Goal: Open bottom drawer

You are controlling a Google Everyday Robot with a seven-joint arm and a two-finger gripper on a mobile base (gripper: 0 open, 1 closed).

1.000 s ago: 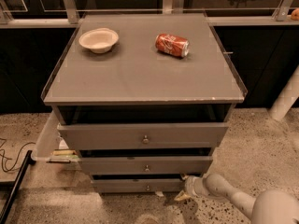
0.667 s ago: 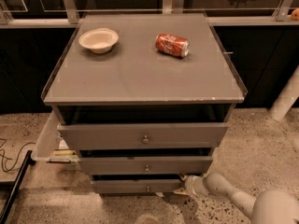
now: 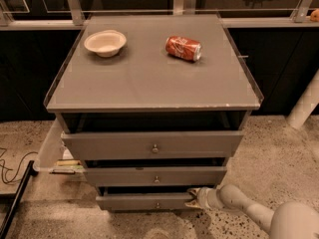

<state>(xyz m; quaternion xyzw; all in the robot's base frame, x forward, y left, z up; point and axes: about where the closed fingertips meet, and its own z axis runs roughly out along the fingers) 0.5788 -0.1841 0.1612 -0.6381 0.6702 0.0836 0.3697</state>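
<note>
The bottom drawer [image 3: 134,201] is the narrowest grey front, lowest in the cabinet, with a small round knob [image 3: 158,204] at its centre. A dark gap shows above its front, so it stands slightly pulled out. My gripper [image 3: 192,198] is at the drawer's right end, at its top right corner and touching the front. The white arm [image 3: 249,210] reaches in from the lower right. The mid-sized drawer [image 3: 154,176] and the widest top drawer [image 3: 152,144] sit above it.
On the grey cabinet top [image 3: 149,78] lie a white bowl [image 3: 105,42] at the back left and a red soda can [image 3: 183,48] on its side. A clear bin [image 3: 52,156] stands left of the cabinet. A black cable [image 3: 10,176] lies on the speckled floor.
The gripper has shifted slightly left, closer against the bottom drawer's right end. The bottom drawer has come out slightly; the upper drawers look unmoved.
</note>
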